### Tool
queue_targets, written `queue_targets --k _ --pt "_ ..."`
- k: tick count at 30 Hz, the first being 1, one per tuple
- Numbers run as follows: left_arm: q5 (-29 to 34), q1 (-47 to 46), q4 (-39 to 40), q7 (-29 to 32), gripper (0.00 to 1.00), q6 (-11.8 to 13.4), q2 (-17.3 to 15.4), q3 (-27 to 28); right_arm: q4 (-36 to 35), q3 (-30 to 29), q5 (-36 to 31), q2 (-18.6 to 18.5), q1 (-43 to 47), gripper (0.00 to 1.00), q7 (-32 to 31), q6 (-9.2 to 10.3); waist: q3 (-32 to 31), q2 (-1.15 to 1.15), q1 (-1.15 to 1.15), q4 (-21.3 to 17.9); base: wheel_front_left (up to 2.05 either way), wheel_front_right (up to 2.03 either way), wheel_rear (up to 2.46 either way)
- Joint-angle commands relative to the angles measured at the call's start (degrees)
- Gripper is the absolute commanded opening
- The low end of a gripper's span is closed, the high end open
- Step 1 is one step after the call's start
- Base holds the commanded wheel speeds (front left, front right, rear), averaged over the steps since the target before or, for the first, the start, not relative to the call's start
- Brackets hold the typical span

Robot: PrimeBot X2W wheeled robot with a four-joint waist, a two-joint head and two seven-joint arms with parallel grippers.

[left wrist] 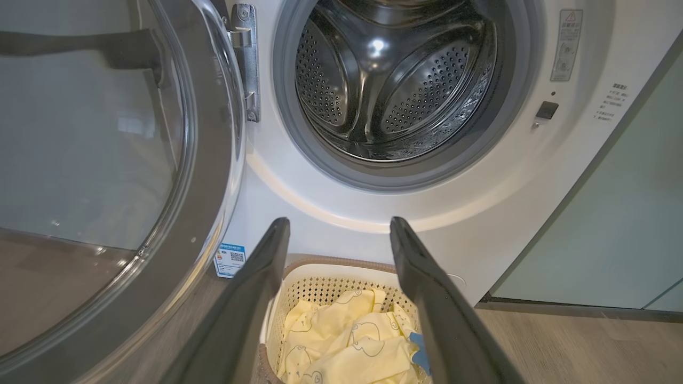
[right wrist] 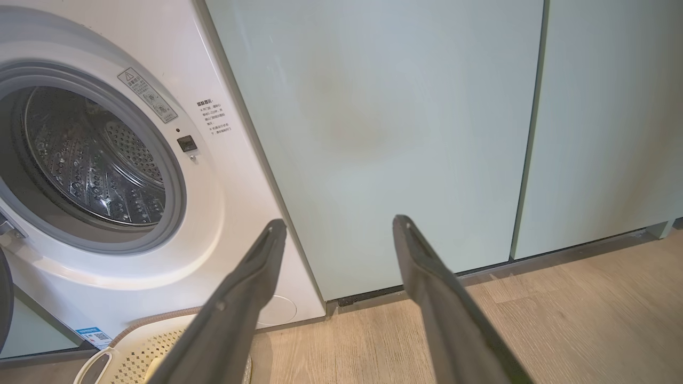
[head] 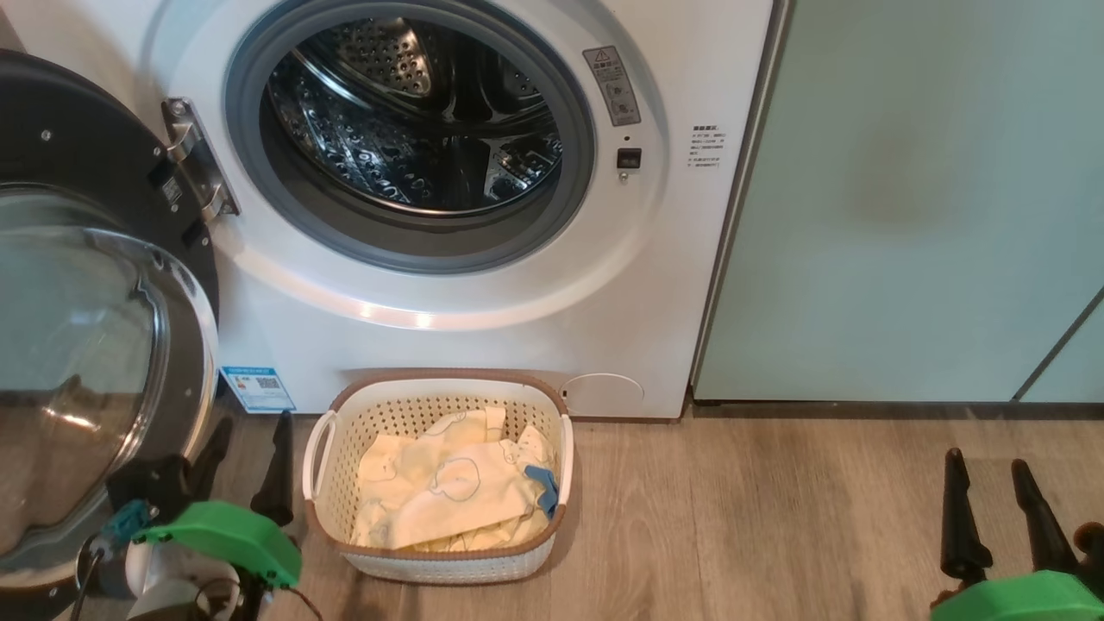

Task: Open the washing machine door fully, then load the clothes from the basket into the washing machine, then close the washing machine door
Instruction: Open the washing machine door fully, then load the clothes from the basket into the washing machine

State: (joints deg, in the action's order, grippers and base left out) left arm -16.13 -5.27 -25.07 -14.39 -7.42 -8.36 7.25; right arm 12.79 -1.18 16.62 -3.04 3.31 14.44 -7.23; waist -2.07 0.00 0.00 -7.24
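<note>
The white washing machine [head: 552, 319] stands with its steel drum [head: 414, 121] exposed. Its black-rimmed washing machine door [head: 86, 345] hangs swung out to the left, glass bowl facing me. On the floor in front sits the cream basket [head: 448, 381] holding pale yellow clothes [head: 448, 492] and a small blue piece [head: 542, 485]. My left gripper [head: 253, 424] is open, low between the door and the basket's left side. In the left wrist view its open fingers [left wrist: 340, 221] frame the basket [left wrist: 320, 272] and clothes [left wrist: 347, 341]. My right gripper [head: 987, 460] is open over the floor, far right.
Pale-green cabinet doors [head: 906, 216] stand right of the machine, and the right gripper [right wrist: 339, 221] faces them [right wrist: 400, 133]. Wood-look floor [head: 759, 517] stretches between the basket and my right gripper. The open door [left wrist: 106, 160] crowds the left arm's left side.
</note>
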Motion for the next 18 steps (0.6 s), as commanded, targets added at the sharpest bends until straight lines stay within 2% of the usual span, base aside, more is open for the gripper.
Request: queue_targets --k 1,11,18 --pt "0.52 -3.78 1.42 -0.61 1.0 -0.04 -1.74 1.98 -1.52 1.35 -0.24 -0.54 -1.93 1.0 0.56 -0.25 0.03 0.0 0.0 0.04 0.0 0.0 0.0" --pt "0.77 -4.11 0.89 -0.61 1.0 -0.06 -2.34 0.71 -1.19 1.6 -0.15 -0.39 -1.94 1.0 0.56 -0.25 0.0 0.0 0.0 0.04 0.07 -0.06 0.0" --pt "-0.77 -4.0 1.15 -0.61 1.0 -0.06 -2.98 -1.01 -1.14 1.81 -0.17 -0.36 -1.9 1.0 0.56 -0.25 0.06 0.0 0.0 0.02 0.94 -0.86 -0.08"
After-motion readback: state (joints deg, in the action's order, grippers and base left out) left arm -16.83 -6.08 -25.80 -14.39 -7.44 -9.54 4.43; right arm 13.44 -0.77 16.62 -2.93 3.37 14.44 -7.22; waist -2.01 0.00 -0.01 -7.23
